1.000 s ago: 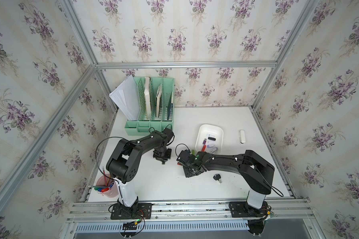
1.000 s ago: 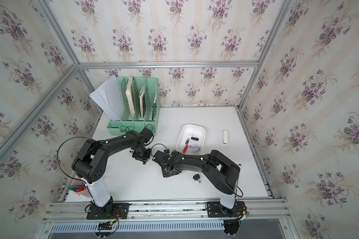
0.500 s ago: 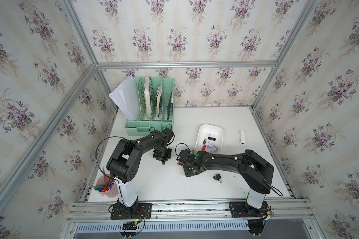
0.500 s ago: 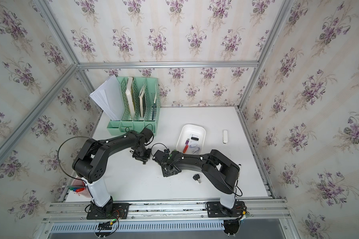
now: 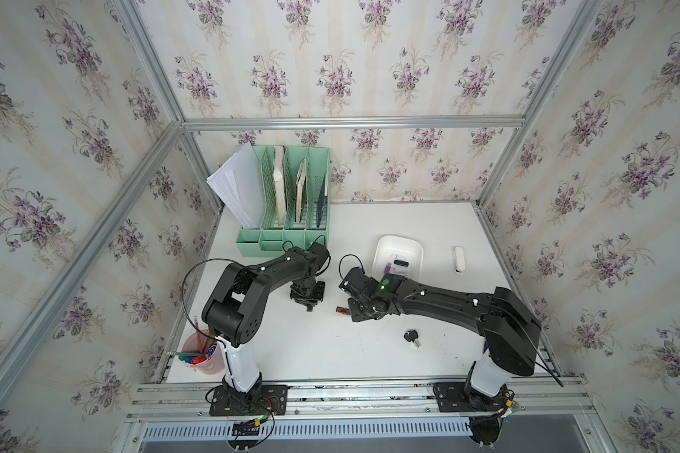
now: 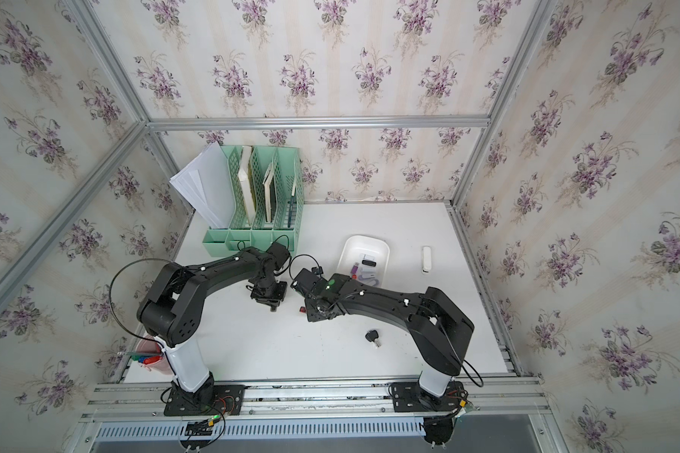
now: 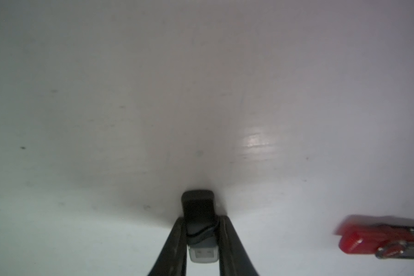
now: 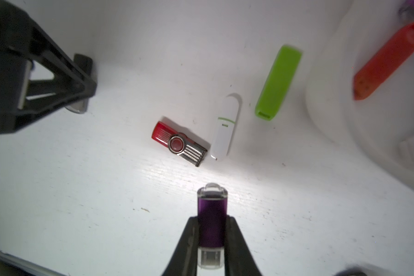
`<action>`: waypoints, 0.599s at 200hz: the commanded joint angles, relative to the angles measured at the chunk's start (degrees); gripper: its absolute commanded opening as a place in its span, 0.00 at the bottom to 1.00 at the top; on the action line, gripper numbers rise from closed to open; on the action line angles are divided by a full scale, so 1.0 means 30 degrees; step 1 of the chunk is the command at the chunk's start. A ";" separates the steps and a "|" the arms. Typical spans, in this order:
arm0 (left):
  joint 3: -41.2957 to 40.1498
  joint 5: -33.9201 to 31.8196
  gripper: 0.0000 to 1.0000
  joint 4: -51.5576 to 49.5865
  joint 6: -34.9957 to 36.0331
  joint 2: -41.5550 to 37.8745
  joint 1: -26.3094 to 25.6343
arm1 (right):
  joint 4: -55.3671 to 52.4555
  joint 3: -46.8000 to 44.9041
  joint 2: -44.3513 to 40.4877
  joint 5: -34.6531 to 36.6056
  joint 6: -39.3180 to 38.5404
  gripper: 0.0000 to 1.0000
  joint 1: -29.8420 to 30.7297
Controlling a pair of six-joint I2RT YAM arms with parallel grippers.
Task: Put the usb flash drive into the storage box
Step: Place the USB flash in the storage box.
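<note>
The right claw (image 8: 210, 219) is pinched tight on a purple usb flash drive (image 8: 212, 208), jaws against its two long sides, low over the middle of the worktop (image 8: 105, 191). The left claw (image 7: 200, 218) is likewise closed on a black usb flash drive (image 7: 197, 203), just beside it toward the left edge. Near the purple one lie a red swivel drive (image 8: 177, 143), touching or all but touching a white drive (image 8: 226, 129), and a green drive (image 8: 277, 81), all loose on the worktop. The storage box (image 5: 399, 245) sits right of the middle, nearer the back edge, with a few drives in it already. By my reckoning the job is part done: both gripped drives need carrying over and dropping in, then the loose ones
</note>
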 commanded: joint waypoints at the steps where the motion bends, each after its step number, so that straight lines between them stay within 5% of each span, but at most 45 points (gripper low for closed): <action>1: -0.0299 0.0310 0.24 0.0260 0.0172 0.0452 0.0016 | -0.1162 0.0809 -0.0634 0.0996 -0.0772 0.17 -0.1002; 120: 0.0184 0.0607 0.24 0.0153 0.0145 0.1312 0.0013 | 0.0691 0.3629 0.2580 -0.0274 -0.4816 0.16 -0.8477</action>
